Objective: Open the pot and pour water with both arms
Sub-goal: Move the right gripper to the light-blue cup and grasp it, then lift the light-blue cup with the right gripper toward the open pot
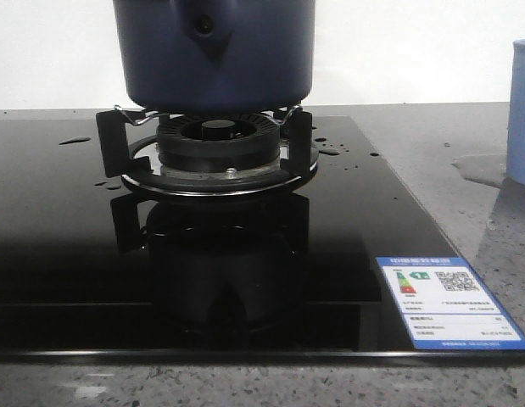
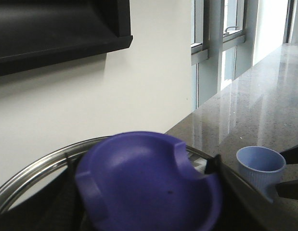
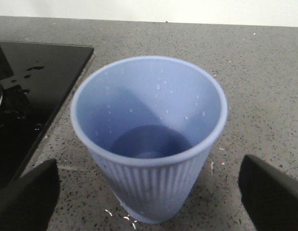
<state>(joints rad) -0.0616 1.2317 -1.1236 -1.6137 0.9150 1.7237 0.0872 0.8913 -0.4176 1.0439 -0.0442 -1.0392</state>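
Navy-blue cylindrical pot (image 1: 213, 51) on burner trivet (image 1: 207, 157), top cropped. Left gripper: fingers on both sides of lid's purple-blue knob (image 2: 149, 185), state indeterminate. Right gripper (image 3: 149, 192) fingers apart, straddling ribbed pale-blue cup (image 3: 149, 139); pot well away.

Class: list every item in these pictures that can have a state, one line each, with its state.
pot: upright on the burner stand, top out of view.
burner: unlit.
hob glass: splashed with droplets.
lid: lifted, tilted.
cup: upright, droplets on its inner wall.
right gripper: open, astride the cup, not touching it.
counter: puddle beside the cup.
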